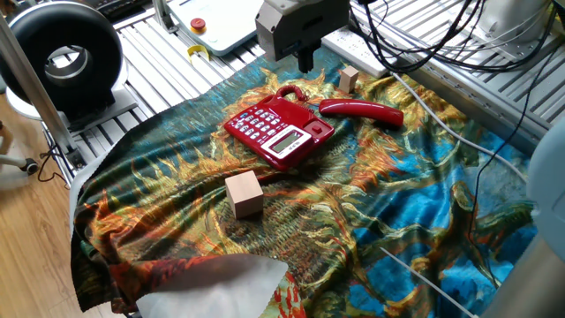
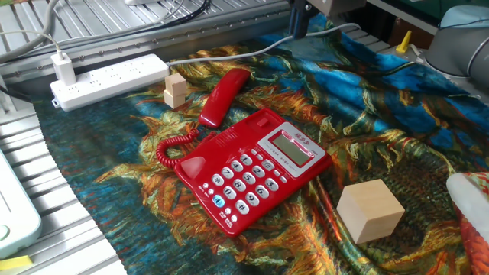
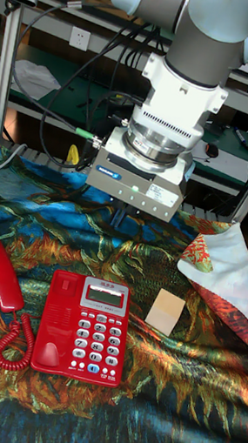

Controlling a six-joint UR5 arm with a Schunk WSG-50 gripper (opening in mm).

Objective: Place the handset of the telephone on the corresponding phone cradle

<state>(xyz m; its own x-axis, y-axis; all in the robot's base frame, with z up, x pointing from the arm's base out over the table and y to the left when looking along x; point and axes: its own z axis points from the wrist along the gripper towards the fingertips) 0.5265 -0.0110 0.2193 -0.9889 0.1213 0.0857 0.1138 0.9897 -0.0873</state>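
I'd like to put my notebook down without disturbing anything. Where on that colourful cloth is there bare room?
The widest bare cloth lies right of the big wooden cube, in the one fixed view. It is crowded around the telephone: the handset, coiled cord, small blocks and the gripper overhead.
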